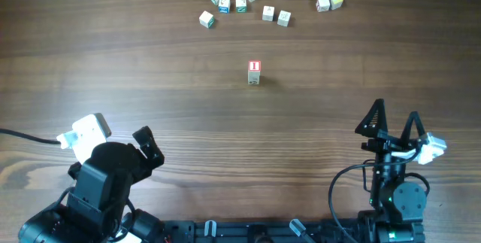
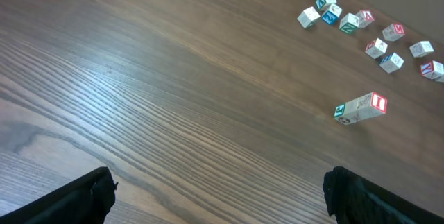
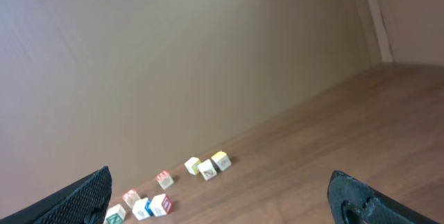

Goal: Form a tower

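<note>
The tower (image 1: 254, 72) is a short stack of pale letter cubes standing alone mid-table, its top face red with a white "I". The left wrist view shows it far off to the right, as the tower (image 2: 361, 107). My left gripper (image 2: 218, 181) hovers over bare wood near the front left, open and with nothing between its fingers. Near the front right, my right gripper (image 1: 392, 120) is open too, well short of the tower. The right wrist view does not show the tower.
Several loose letter cubes (image 1: 267, 2) lie scattered along the far edge, also seen as cubes (image 2: 361, 30) and cubes (image 3: 208, 167). A wall rises behind them. A black cable (image 1: 22, 136) runs off to the left by the left arm.
</note>
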